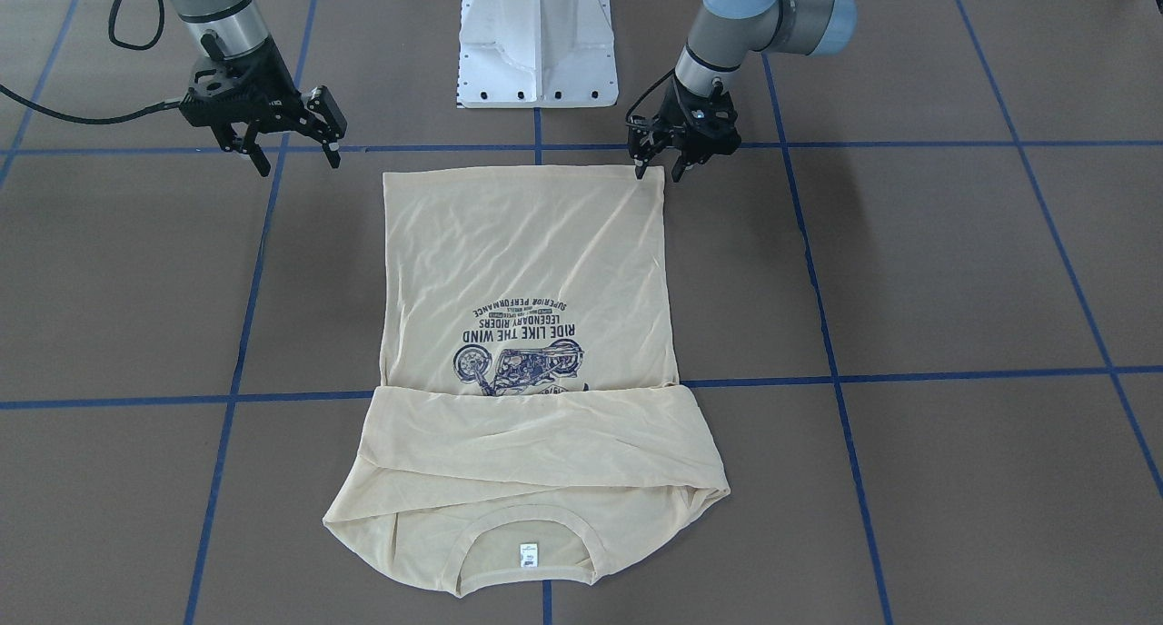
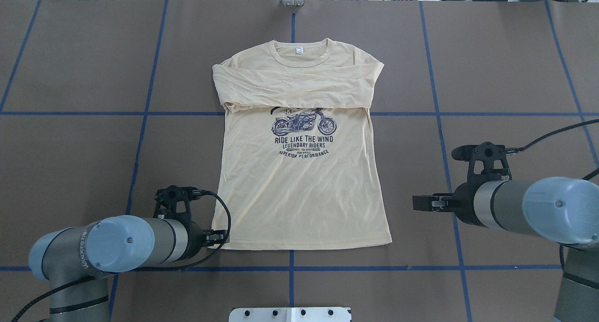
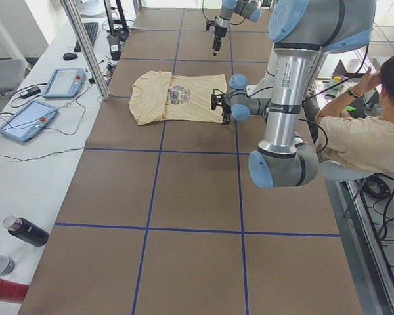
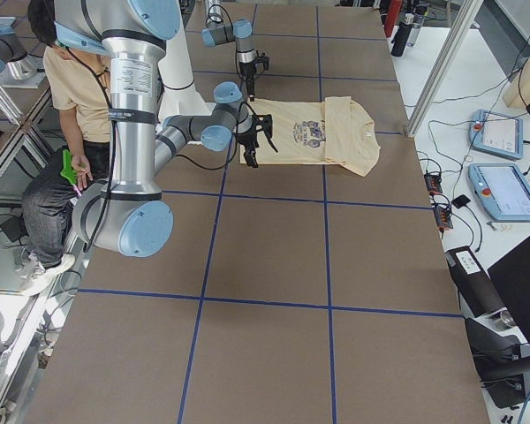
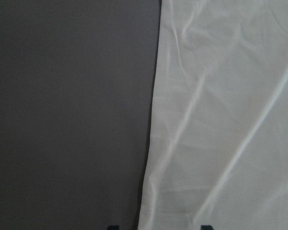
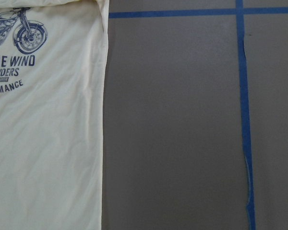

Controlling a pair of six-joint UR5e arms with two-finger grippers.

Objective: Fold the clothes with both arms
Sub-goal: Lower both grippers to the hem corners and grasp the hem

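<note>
T-shirt hem corner between left arm's parted jaws

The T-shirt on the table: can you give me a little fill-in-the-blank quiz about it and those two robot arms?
On the T-shirt, the folded sleeves cover the top of the ____ print. The left gripper is down at a corner of the shirt's ____, the edge farthest from the collar. The right gripper hangs over bare table, its jaws ____.
Missing words: motorcycle; hem; open.
</note>
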